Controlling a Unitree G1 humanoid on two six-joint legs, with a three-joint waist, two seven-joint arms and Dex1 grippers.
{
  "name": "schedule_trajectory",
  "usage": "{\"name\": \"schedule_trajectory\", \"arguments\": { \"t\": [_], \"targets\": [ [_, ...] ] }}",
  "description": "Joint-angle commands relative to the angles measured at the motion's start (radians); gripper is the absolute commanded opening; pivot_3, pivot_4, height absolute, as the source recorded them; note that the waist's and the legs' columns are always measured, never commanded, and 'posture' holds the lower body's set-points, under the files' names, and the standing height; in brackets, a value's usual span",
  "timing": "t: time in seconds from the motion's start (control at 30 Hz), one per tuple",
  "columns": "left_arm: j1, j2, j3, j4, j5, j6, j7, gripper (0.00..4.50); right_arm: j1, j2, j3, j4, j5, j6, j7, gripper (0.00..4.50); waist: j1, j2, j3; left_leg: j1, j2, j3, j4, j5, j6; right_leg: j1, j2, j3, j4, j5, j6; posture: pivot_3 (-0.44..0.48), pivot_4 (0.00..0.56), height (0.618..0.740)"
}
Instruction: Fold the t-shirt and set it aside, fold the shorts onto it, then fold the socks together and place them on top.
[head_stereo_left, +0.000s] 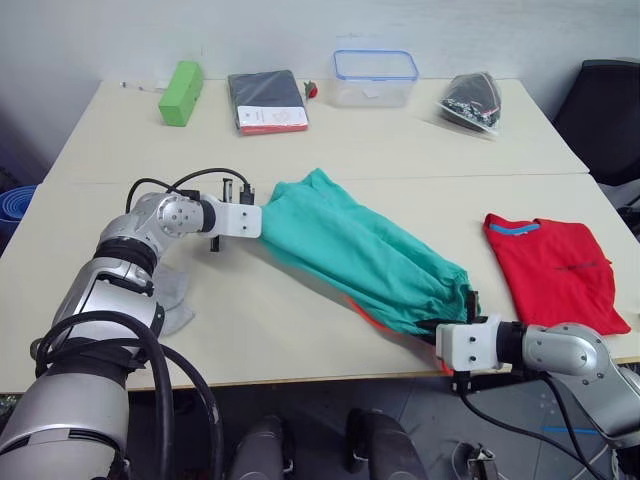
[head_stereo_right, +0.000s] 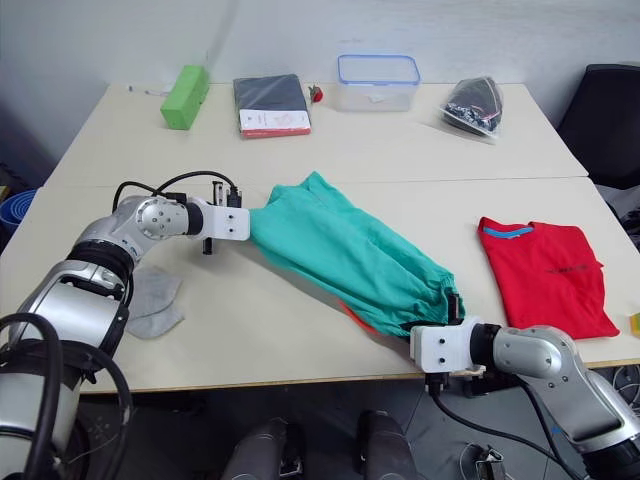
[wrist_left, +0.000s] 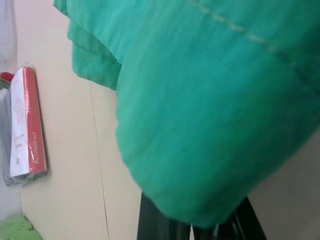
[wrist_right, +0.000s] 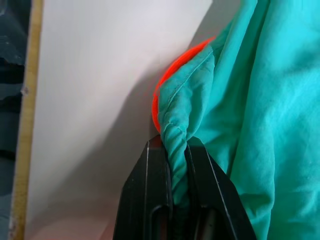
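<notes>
**Shorts stretched between both arms, shirt already folded at the side**

The shorts (head_stereo_left: 365, 255) hang stretched in a long diagonal between the two arms over the middle of the table (head_stereo_left: 300, 140). The right gripper (wrist_right: 179, 175) has its fingers clamped on the gathered waistband near the front edge, a loop of neon orange drawstring (wrist_right: 175, 70) peeking out just beside the pinch. The left gripper (head_stereo_left: 262, 220) meets the leg end of the cloth; the fabric drapes over its fingers there, so they look closed on the hem, but I cannot tell for sure. The t-shirt (head_stereo_left: 553, 268) lies folded flat on the robot's right side of the table, well apart from the shorts. The socks (head_stereo_right: 150, 300) rest near the left forearm, still waiting their turn.

To my eye this is the shorts fold in progress. Doing it well means keeping the cloth taut between both arms so it does not bunch, bringing one end over the other so the edges line up, then carrying the neat bundle across and lowering it squarely onto the red shirt. The drawstring should be tucked in rather than left trailing, and both ends released together so the fold does not spring open.

Along the far edge stand a green block (head_stereo_left: 181, 92), a dark pouch (head_stereo_left: 267, 101), a clear container (head_stereo_left: 375, 77) and a bag (head_stereo_left: 473, 100).
</notes>
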Motion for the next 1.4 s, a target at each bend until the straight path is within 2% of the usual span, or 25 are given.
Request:
{"name": "schedule_trajectory", "arguments": {
  "t": [0.03, 0.1, 0.13, 0.23, 0.33, 0.5, 0.53, 0.63, 0.67, 0.83, 0.97, 1.03, 1.13, 1.27, 1.4],
  "targets": [
    [-0.004, 0.026, 0.077, -0.037, -0.112, -0.094, -0.119, 0.03, 0.003, 0.005, -0.036, -0.016, 0.018, -0.03, 0.004, 0.0, 0.0, 0.0, 0.0, 0.0, 0.0, 0.0, 0.0, 0.0, 0.0, 0.0, 0.0, 0.0, 0.0, 0.0, 0.0, 0.0, 0.15, 0.74],
    [0.004, 0.025, 0.118, -0.044, -0.168, -0.106, -0.192, 0.03, 0.005, 0.009, -0.034, -0.014, 0.016, -0.032, 0.004, 0.0, -0.001, 0.0, 0.0, 0.0, 0.0, 0.0, 0.0, 0.0, 0.0, 0.0, 0.0, 0.0, 0.0, 0.0, 0.0, 0.0, 0.15, 0.74],
    [0.012, 0.022, 0.148, -0.049, -0.219, -0.104, -0.278, 0.03, 0.005, 0.011, -0.032, -0.011, 0.014, -0.033, 0.003, 0.0, 0.0, 0.0, 0.0, 0.0, 0.0, 0.0, 0.0, 0.0, 0.0, 0.0, 0.0, 0.0, 0.0, 0.0, 0.0, 0.0, 0.15, 0.74],
    [0.036, 0.031, 0.217, -0.067, -0.336, -0.061, -0.512, 0.63, -0.004, 0.02, -0.023, -0.007, 0.01, -0.019, 0.001, 0.0, -0.001, 0.0, 0.0, 0.0, 0.0, 0.0, 0.0, 0.0, 0.0, 0.0, 0.0, 0.0, 0.0, 0.0, 0.0, 0.0, 0.15, 0.74],
    [0.046, 0.058, 0.237, -0.089, -0.364, -0.029, -0.619, 1.52, -0.013, 0.026, -0.025, -0.006, 0.017, -0.002, 0.005, 0.0, -0.001, 0.0, 0.0, 0.0, 0.0, 0.0, 0.0, 0.0, -0.001, 0.0, 0.001, -0.001, 0.0, 0.0, 0.0, 0.0, 0.15, 0.74],
    [0.029, 0.116, 0.26, -0.111, -0.377, -0.013, -0.665, 3.13, -0.018, 0.022, -0.031, -0.002, 0.02, 0.002, 0.012, 0.0, -0.002, 0.0, 0.0, 0.0, 0.0, 0.0, 0.0, 0.0, -0.001, 0.0, 0.001, 0.0, 0.0, 0.0, 0.0, 0.0, 0.15, 0.74],
    [0.029, 0.119, 0.263, -0.118, -0.381, -0.015, -0.671, 3.34, -0.018, 0.022, -0.032, -0.001, 0.021, 0.002, 0.014, 0.0, -0.002, 0.0, 0.0, 0.0, 0.0, 0.0, 0.0, 0.0, -0.001, 0.0, 0.001, 0.0, 0.0, 0.0, 0.0, 0.0, 0.15, 0.74],
    [0.045, 0.124, 0.275, -0.173, -0.412, -0.052, -0.716, 4.33, -0.016, 0.02, -0.035, -0.003, 0.023, 0.006, 0.016, 0.0, 0.002, 0.0, 0.0, 0.0, 0.0, 0.0, 0.0, 0.0, -0.001, 0.0, 0.001, 0.0, 0.0, 0.0, 0.0, 0.0, 0.15, 0.74],
    [0.056, 0.129, 0.267, -0.196, -0.411, -0.088, -0.723, 4.48, -0.015, 0.02, -0.035, -0.002, 0.023, 0.007, 0.016, 0.0, 0.003, 0.0, 0.0, 0.0, 0.0, 0.0, 0.001, 0.0, -0.001, 0.0, 0.0, 0.0, 0.001, 0.0, 0.0, 0.0, 0.15, 0.74],
    [0.134, 0.105, 0.244, -0.313, -0.451, -0.163, -0.783, 4.48, -0.016, 0.022, -0.034, -0.002, 0.026, 0.015, 0.017, 0.0, -0.001, 0.0, 0.0, 0.0, 0.0, 0.0, 0.001, 0.0, 0.0, 0.001, 0.0, 0.0, 0.001, 0.0, 0.0, 0.0, 0.15, 0.74],
    [0.184, 0.08, 0.206, -0.342, -0.424, -0.21, -0.764, 4.48, -0.025, 0.026, -0.029, -0.005, 0.029, 0.026, 0.019, 0.0, -0.001, 0.0, 0.0, 0.0, 0.0, 0.0, 0.001, 0.0, -0.001, 0.001, 0.0, 0.0, 0.001, 0.0, 0.0, 0.0, 0.15, 0.74],
    [0.186, 0.075, 0.174, -0.326, -0.364, -0.253, -0.706, 4.48, -0.029, 0.028, -0.031, -0.009, 0.035, 0.036, 0.021, 0.0, -0.001, 0.0, 0.0, 0.0, 0.0, 0.0, 0.001, 0.0, -0.001, 0.001, 0.0, 0.0, 0.001, 0.0, 0.0, 0.0, 0.15, 0.74],
    [0.15, 0.07, 0.122, -0.279, -0.22, -0.295, -0.526, 4.48, -0.031, 0.029, -0.031, -0.012, 0.038, 0.042, 0.024, 0.0, 0.001, 0.0, 0.0, 0.001, 0.0, 0.0, 0.001, 0.0, -0.001, 0.001, 0.0, 0.0, 0.001, 0.0, 0.0, 0.0, 0.15, 0.74],
    [0.055, 0.041, 0.022, -0.167, -0.015, -0.232, -0.208, 4.48, -0.033, 0.032, -0.028, -0.018, 0.037, 0.048, 0.025, 0.0, 0.008, 0.0, 0.0, 0.001, -0.001, -0.001, 0.001, 0.0, 0.001, 0.003, -0.001, 0.0, 0.0, 0.001, 0.001, 0.0, 0.15, 0.74],
    [0.004, 0.021, -0.04, -0.092, 0.07, -0.206, -0.056, 4.48, -0.028, 0.035, -0.031, -0.031, 0.038, 0.053, 0.026, 0.0, 0.005, 0.0, 0.0, 0.001, -0.001, -0.001, 0.001, -0.001, 0.001, 0.003, -0.001, 0.0, 0.0, 0.001, 0.001, 0.0, 0.15, 0.74]
  ]
}}
